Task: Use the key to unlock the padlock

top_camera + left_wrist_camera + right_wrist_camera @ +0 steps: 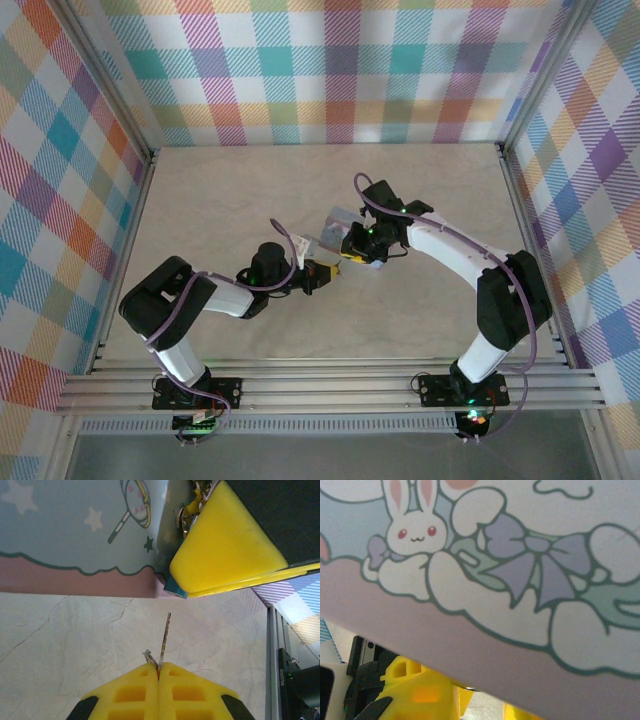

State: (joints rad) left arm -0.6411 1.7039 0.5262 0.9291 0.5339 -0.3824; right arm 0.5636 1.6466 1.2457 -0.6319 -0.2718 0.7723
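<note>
Around the middle of the worktop (240, 190) sat the pale blue bunny-print tin box (338, 222), with both arms meeting at its near end. The right gripper (362, 248) was pressed up against that end. I honestly couldn't tell if its jaws were clamped on something or just bracing the box.

The padlock (176, 587) looked to me like the little teal bit poking out from under the right gripper's yellow finger, tight against the box's lower corner and mostly hidden.

The left gripper (159, 669) had its jaws squeezed together on the key (165, 635). The blade stuck straight out toward that teal bit, close but not touching.

My take on doing this step well:
- line the blade up with the keyway before pushing, since the slot wasn't visible from the left wrist view
- go in slow and straight, because a thin blade bends or slips in the pads if it catches the lock body
- keep the lock pinned so it can't swing away
- only twist once the key is fully seated

Count: two arms, one tin box, one padlock, one key, one small ring (148, 655) on it.
</note>
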